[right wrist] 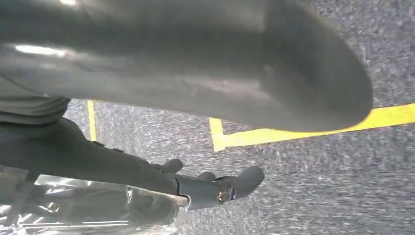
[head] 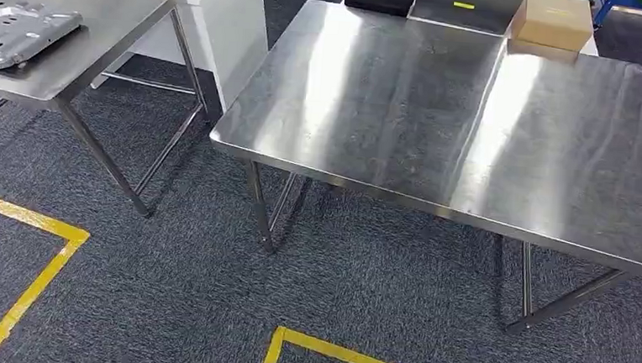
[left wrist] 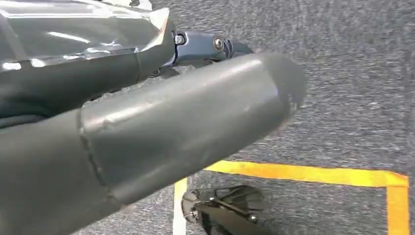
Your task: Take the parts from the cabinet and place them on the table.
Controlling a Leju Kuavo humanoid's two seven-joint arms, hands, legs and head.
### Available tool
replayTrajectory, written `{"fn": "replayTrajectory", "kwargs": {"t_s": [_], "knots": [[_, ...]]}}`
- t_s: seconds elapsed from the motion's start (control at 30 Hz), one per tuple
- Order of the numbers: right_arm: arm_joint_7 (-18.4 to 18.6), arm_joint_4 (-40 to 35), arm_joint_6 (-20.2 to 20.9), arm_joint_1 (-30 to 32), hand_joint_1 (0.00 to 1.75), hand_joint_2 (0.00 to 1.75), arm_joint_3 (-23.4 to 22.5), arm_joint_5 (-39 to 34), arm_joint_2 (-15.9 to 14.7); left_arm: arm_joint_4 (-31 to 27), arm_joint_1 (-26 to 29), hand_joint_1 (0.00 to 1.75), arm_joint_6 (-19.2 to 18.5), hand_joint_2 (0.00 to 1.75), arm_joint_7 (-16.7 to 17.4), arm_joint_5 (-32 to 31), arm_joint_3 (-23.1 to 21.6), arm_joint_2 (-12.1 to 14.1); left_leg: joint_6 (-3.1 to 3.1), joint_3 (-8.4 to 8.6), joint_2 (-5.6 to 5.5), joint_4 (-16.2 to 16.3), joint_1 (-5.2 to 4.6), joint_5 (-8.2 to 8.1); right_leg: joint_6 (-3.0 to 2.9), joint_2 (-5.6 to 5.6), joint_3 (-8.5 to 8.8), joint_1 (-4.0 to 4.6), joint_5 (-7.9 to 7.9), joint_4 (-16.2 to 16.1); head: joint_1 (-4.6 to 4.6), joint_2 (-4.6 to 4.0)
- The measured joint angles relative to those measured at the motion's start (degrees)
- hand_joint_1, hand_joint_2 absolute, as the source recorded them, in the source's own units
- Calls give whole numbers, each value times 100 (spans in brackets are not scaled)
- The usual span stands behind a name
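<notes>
Left hand point(left wrist: 147, 127) is open and empty, with clear plastic wrap on the hand itself — thumb across the front. Right hand point(right wrist: 195, 63) looks the same: open and empty, the clear wrap on the hand itself. Both wrist views look down at grey carpet point(left wrist: 352, 73) with yellow floor tape point(left wrist: 303, 172), so the empty hands are over the floor.

Steel table point(head: 472, 132) is ahead in the head view, nothing placed on the near part of its top; a cardboard box point(head: 553, 21) sits at its far edge. Second table point(head: 100, 16) to the left carries a grey metal panel point(head: 15, 28).

Judgement: both hands empty, no carry in progress.
</notes>
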Motion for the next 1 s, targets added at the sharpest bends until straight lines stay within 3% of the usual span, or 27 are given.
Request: {"fn": "replayTrajectory", "kwargs": {"t_s": [0.03, 0.07, 0.1, 0.2, 0.23, 0.27, 0.3, 0.37, 0.4, 0.43, 0.47, 0.5, 0.53, 0.57, 0.6, 0.63, 0.7, 0.73, 0.77, 0.8, 0.87, 0.9, 0.93, 0.97, 1.0], "knots": [[2, -2, -5, -1, 0, 0, 0, -5, 2, 0, -5, 0, 0, 0, 0, 0, 0, 2, 40, 355, -1, -560, -2, 201, 8, 2, -22, 3, 5, 26, -4, 0], [2, 0, -11, 0, 0, 0, 0, -9, 13, 0, -19, 0, 0, 0, 0, 0, 0, 13, 91, 601, -3, -998, -11, 198, 30, 0, -36, 4, 19, 40, 2, 0], [0, 0, -15, -5, 0, 0, 0, -9, 24, 0, -27, 0, 0, 0, 0, 0, -2, 17, 113, 618, -2, -1067, -43, 220, 60, -4, -67, 70, 36, 72, 13, 0], [0, 0, -20, -10, 0, 0, 2, 17, 35, 0, 0, 0, 0, 0, 2, 2, 2, 22, 211, 561, -1, -1052, -102, 281, 192, -6, -97, 9, 126, 34, 7, 0], [0, 0, -22, 8, 0, 0, 2, 37, 28, 2, -1, 0, 0, 0, 9, 9, 5, 11, 273, 551, 9, -1135, -59, 377, 230, -5, -145, 67, 128, 50, 7, 0], [0, 0, -22, 6, 0, 0, 4, 57, 22, 2, -14, 0, 0, 0, 11, 11, 9, 4, 287, 521, 33, -1173, -55, 442, 224, 11, -232, 15, -1, 167, 18, 0], [0, 0, -22, 8, 0, 0, 11, 61, 24, 2, -14, 0, 0, 0, 15, 24, 11, 4, 335, 463, 34, -1175, -48, 475, 178, 23, -339, 17, -241, 451, 26, 0], [2, 0, 17, 7, 0, 0, 28, 89, 26, 2, -6, 0, 2, 0, 17, 46, 33, 4, 342, 353, 40, -1171, -56, 543, 132, 31, -666, -20, -728, 1339, 42, 0], [11, 0, 37, 12, 0, 0, 39, 94, 20, 2, -3, 0, 2, 0, 17, 46, 44, 4, 332, 292, 42, -1168, -58, 582, 152, 31, -762, -32, -857, 1684, 39, 0], [20, 0, 63, 22, 0, 0, 50, 94, 15, 2, -2, 0, 2, 0, 17, 44, 48, 4, 320, 230, 44, -1165, -55, 627, 217, 31, -741, -49, -848, 1809, 48, 0], [20, 0, 65, 26, 0, 0, 55, 92, 2, 2, 0, 0, 2, 0, 17, 42, 50, -6, 302, 177, 43, -1162, -50, 668, 296, 31, -579, -68, -732, 1639, 46, 0], [22, 0, 65, 23, 0, 0, 59, 85, -4, 2, 2, 0, 2, 0, 15, 33, 50, -15, 276, 135, 42, -1157, -42, 697, 373, 30, -322, -91, -568, 1272, 53, 0], [22, 0, 68, 20, 0, 0, 61, 70, -11, 2, 5, 0, 2, 0, 13, 20, 53, -22, 243, 100, 38, -1143, -29, 722, 441, 30, 33, -125, -406, 727, 46, 0], [24, 0, 72, 17, 0, 0, 65, 57, -7, 2, 5, 0, 2, 0, 4, 4, 53, -18, 211, 81, 36, -1117, -34, 741, 472, 29, 388, -163, -358, 188, 61, 0], [24, 0, 74, 12, 0, 0, 68, 52, 7, 2, 2, 0, 2, 0, -4, -7, 55, -11, 167, 23, 35, -1084, -60, 760, 447, 58, 595, -106, -425, -105, 74, 0], [24, 2, 85, 27, 0, 0, 72, 52, 2, 2, -1, 0, 2, 0, -9, -15, 55, -13, 117, 28, 35, -1084, -70, 805, 397, 83, 503, -66, -406, -66, 44, 0], [24, 2, 133, 49, 0, 0, 85, 57, 11, 2, 2, 0, 0, 0, -15, -35, 57, -4, 75, 20, 25, -1066, -65, 836, 375, 81, 422, -65, -415, -45, 35, 0], [24, 2, 149, 54, 0, 0, 90, 59, 13, 2, 10, 0, 0, 0, -15, -44, 59, 2, 56, 9, 25, -1044, -42, 833, 314, 73, 412, -112, -386, -59, 39, 0], [26, 2, 172, 48, 0, 0, 92, 61, 18, 2, 10, 0, 0, 0, -15, -48, 66, 7, 33, -44, 16, -965, -13, 700, 237, 56, 402, -127, -355, -62, 33, 0], [26, 2, 177, 50, 0, 0, 94, 63, 17, 2, 12, 0, 0, 0, -13, -52, 70, 2, 16, -122, 20, -723, -12, 427, 151, 51, 371, -116, -325, -62, 22, 0], [26, 2, 181, 60, 0, 0, 98, 94, 11, 2, 11, 0, -2, 0, -13, -63, 72, 0, -21, -435, 19, 197, -6, -171, 43, 33, 315, -61, -270, -55, 24, 0], [26, 2, 194, 63, 0, 0, 101, 96, 13, 2, 15, 0, -2, 0, -11, -63, 72, 9, -26, -543, 19, 555, -6, -306, 13, 29, 290, -34, -247, -49, 26, 0], [28, 2, 199, 68, 0, 0, 101, 105, 13, 2, 20, 0, -2, 0, -9, -63, 72, 11, -20, -565, 19, 727, -7, -315, -7, 28, 260, -11, -214, -38, 24, 0], [39, 2, 208, 74, 0, 0, 103, 116, 13, 2, 22, 0, -2, 0, 0, -63, 74, 11, 6, -477, 18, 661, -8, -219, -1, 29, 226, 10, -203, -27, 24, 0], [42, 2, 214, 84, 0, 0, 107, 133, 13, 2, 23, 0, -2, 0, 2, -61, 75, 11, 48, -251, 18, 334, -12, -4, -11, 30, 201, 28, -193, -14, 24, 0]]}}
